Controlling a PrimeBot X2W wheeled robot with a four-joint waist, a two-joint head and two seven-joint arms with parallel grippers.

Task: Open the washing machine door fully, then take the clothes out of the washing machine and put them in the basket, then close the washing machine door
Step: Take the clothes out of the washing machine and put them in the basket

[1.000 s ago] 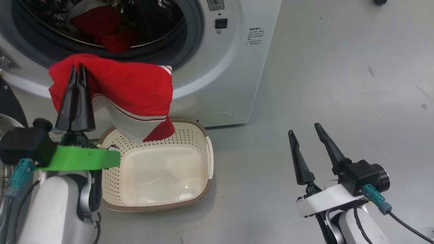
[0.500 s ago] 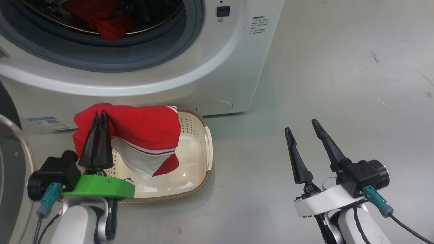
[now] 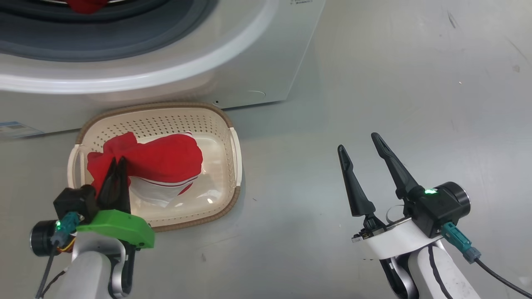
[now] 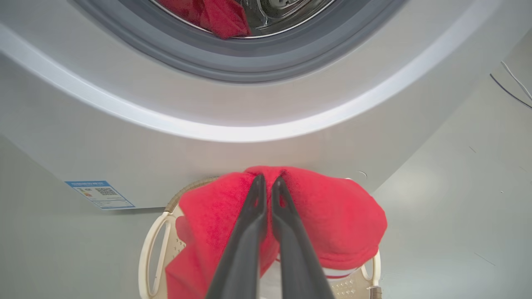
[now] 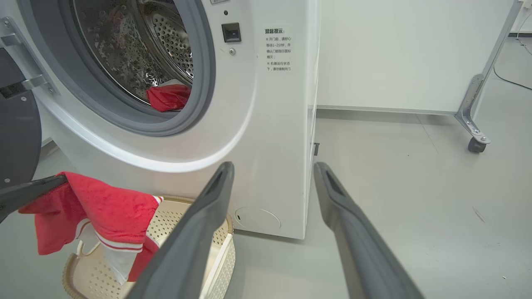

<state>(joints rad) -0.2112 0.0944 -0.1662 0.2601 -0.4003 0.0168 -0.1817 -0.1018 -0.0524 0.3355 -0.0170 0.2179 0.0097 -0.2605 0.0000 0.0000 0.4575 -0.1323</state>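
altogether two red garments (image 5: 112, 211), one basket (image 3: 166, 107)

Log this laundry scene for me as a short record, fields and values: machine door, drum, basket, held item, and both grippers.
Washing machine door: swung open
Drum: one red garment lying inside the washing machine
Basket: on the floor in front of the machine
Held garment: red with white trim, hanging over the basket, lower end inside it
Left gripper: shut on the held garment
Right gripper: open, empty, over the floor
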